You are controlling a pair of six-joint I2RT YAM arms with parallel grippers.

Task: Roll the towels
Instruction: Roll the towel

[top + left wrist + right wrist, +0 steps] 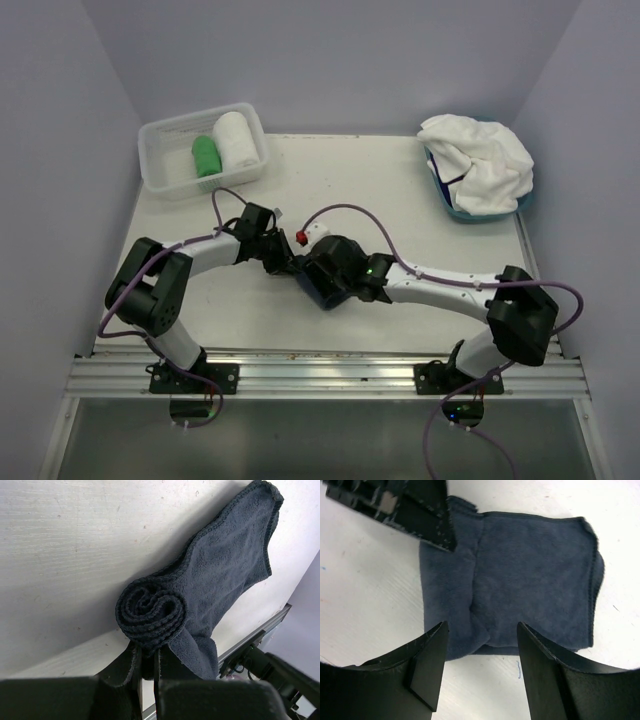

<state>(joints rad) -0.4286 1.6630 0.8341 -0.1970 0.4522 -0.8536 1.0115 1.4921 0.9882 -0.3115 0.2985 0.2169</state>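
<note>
Now one dark blue towel (535,575), half rolled, lies mid-table (350,170) between two grippers
Counted: one dark towel out on the table, two finished rolls in the clear bin (160,165) at the far left, one green roll (206,155) and one white roll (235,140), and a heap of white towels (480,160) in the blue basket (450,208) at the far right, number unclear. The left wrist camera sees the coil end-on, so its long axis runs along the left gripper (149,655), whose jaws are pinched on the coil's near end; the flat tail spreads away from one side of the coil. The right gripper (481,655) hovers at the towel's opposite edge, jaws spread wide and holding nothing, and both wrists crowd over the towel in the top view
</note>
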